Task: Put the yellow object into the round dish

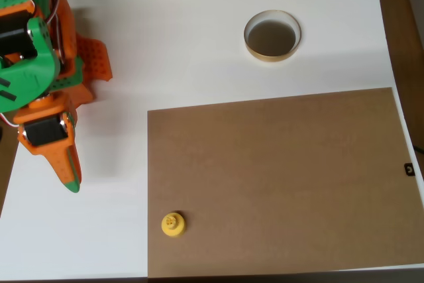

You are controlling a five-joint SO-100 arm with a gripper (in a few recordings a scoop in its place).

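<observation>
Overhead view, inspected left to right.

Along the table's left edge stands the arm [33, 64], built of green and orange parts, with black motor blocks showing. Its gripper [69, 173] points toward the near edge of the white table [165, 31]. One orange finger [66, 160] with a green tip is seen from above; the second finger cannot be made out, so how far the jaws stand apart cannot be told. Nothing is seen held in it. A perforated orange part [96, 57] projects from the arm to the right, over bare white table.

Right of the arm, a brown board [285, 177] lies flat on the table, covering most of its near right portion and reaching the near edge. The yellow object [173, 224] sits upright on this board, in the board's near left corner, just inside its left edge, knob upward. It is well apart from the gripper, to the right of the fingertip and nearer the table's front edge.

Further right, near the far edge of the table and beyond the board's far edge, the round dish [272, 54] rests on white surface. Its dark bottom is bare. A small black item [410, 169] sits at the board's right edge; what it is cannot be told.
</observation>
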